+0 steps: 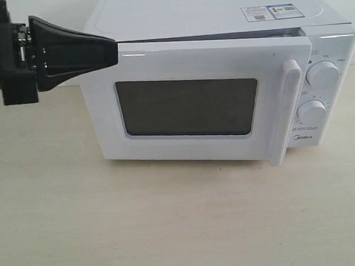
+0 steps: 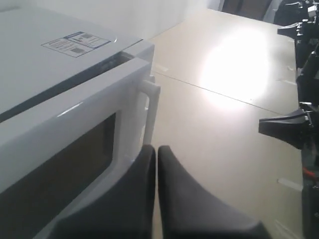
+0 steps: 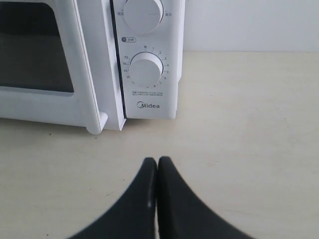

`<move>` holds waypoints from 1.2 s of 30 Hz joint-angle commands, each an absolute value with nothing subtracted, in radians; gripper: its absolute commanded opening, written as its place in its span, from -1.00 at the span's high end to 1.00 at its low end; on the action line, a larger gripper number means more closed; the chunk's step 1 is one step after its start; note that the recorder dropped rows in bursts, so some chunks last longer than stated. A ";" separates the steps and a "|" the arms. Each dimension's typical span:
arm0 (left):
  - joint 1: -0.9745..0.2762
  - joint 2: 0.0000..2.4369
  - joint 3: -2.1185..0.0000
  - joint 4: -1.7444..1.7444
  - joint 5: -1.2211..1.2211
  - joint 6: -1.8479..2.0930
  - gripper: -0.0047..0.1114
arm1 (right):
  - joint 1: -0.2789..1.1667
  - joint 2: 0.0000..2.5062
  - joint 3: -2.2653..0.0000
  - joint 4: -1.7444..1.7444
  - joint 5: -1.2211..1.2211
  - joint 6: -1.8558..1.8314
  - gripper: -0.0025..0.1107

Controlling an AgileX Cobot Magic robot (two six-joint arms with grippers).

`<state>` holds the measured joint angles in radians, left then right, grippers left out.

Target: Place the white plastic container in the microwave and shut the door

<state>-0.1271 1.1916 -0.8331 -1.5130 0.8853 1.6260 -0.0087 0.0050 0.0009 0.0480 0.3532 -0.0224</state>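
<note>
Left gripper [image 2: 156, 148]: jaws clenched, empty, tip at door [image 1: 185, 61] top corner, far end from handle [image 2: 152, 107]. Door just ajar, with a narrow gap along its top edge.
Right gripper [image 3: 157, 159]: jaws pressed together, empty, bare table [image 3: 239, 149] all round. Timer dial [image 3: 146, 69] of microwave [image 1: 189, 13] well ahead.
White plastic container unseen; dark window [image 1: 187, 107] hides inside.
Only exterior view shows tip at corner.

Matte black left end effector [image 1: 115, 53]: two wedge-shaped plastic fingers tapering to blunt tips, fixed to a boxy black wrist block [image 1: 13, 73] with small silvery screws. The right end effector [image 3: 157, 159] has the same smooth, curved black fingers.
</note>
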 commanded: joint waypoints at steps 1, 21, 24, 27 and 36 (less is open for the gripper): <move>-0.124 1.094 -0.825 -1.499 0.971 1.568 0.85 | -0.013 0.000 0.000 0.046 0.349 -0.025 0.96; -0.124 0.489 -0.737 -1.146 0.608 1.285 0.85 | -0.013 0.000 0.000 0.013 0.052 -0.095 0.96; -0.124 0.445 -0.705 -1.147 0.565 1.285 0.85 | -0.013 0.000 0.000 0.013 -0.090 -0.095 0.96; -0.124 0.420 -0.690 -1.154 0.533 1.285 0.85 | -0.013 0.000 0.000 0.013 -0.193 -0.092 0.96; -0.124 0.415 -0.670 -1.161 0.523 1.273 0.85 | -0.013 0.000 0.000 0.013 -0.730 -0.041 0.96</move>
